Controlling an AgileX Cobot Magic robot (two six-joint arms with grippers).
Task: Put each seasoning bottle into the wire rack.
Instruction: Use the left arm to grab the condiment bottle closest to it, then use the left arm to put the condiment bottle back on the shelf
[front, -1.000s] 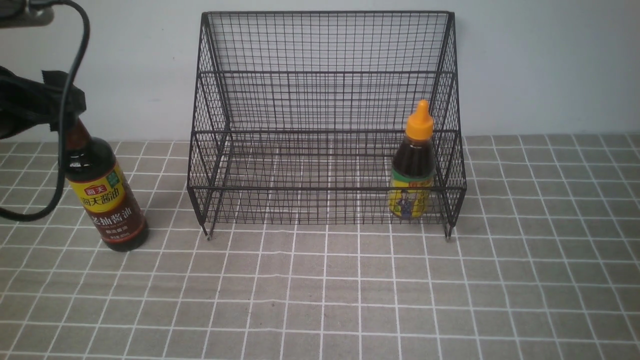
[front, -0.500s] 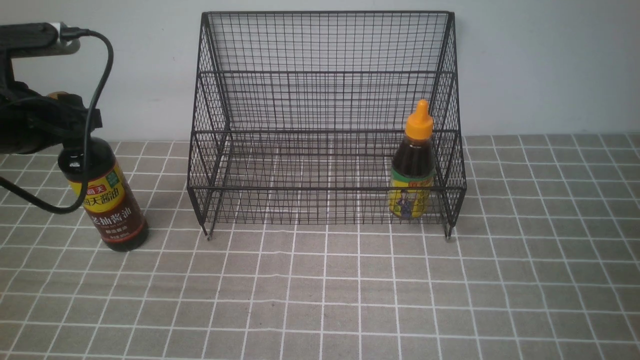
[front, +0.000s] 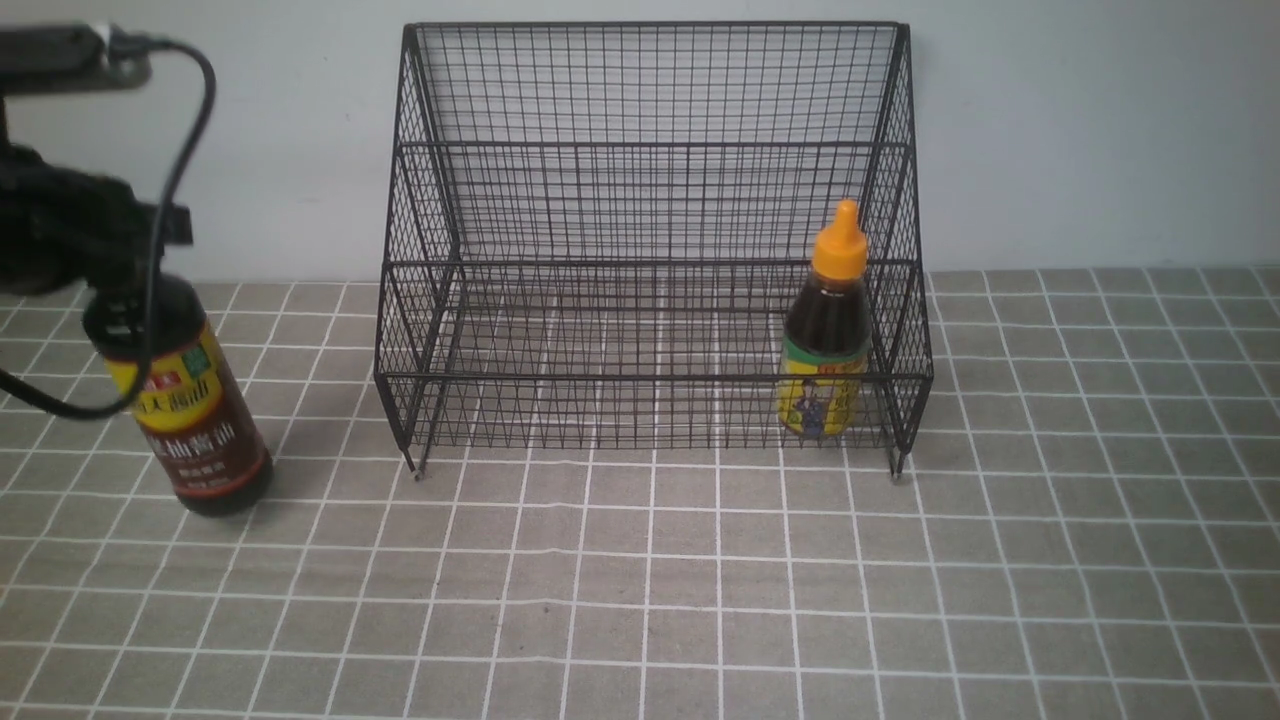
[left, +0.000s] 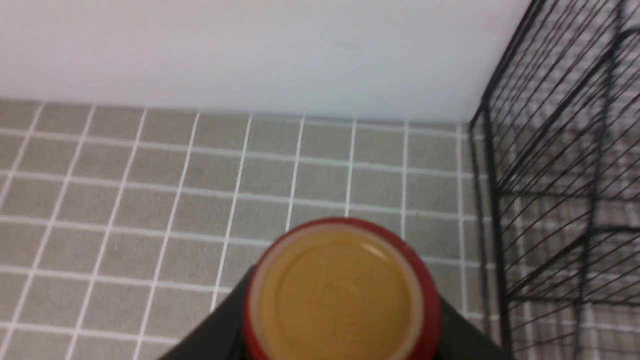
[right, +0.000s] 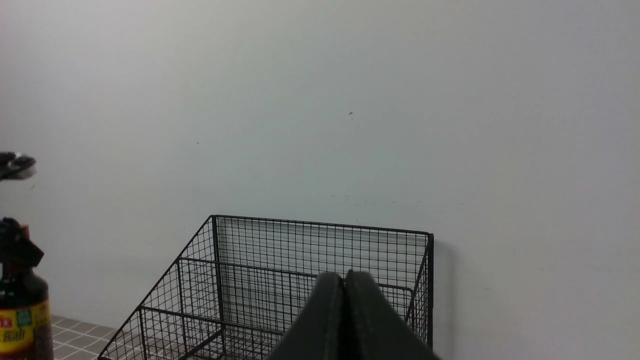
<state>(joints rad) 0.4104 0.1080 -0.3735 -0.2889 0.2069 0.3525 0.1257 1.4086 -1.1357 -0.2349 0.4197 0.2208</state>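
Front view: tall btl (front: 205, 430) well L of the rack (front: 650, 378), approx 8 o'clock from its ctr; long axis 11–5, cap end at 11, base at 5. L gripper (front: 140, 240) closed to neck width, holding btl neck; R gripper (right: 345, 285) fully shut, nothing held. Short btl (front: 825, 340) in rack, 4 o'clock side, nozzle btwn 12 & 1. Vs 0.5 s ago: tall btl + L gripper shifted toward 9; short btl approx same. Can't tell if tall btl's base touches bench (front: 650, 560).
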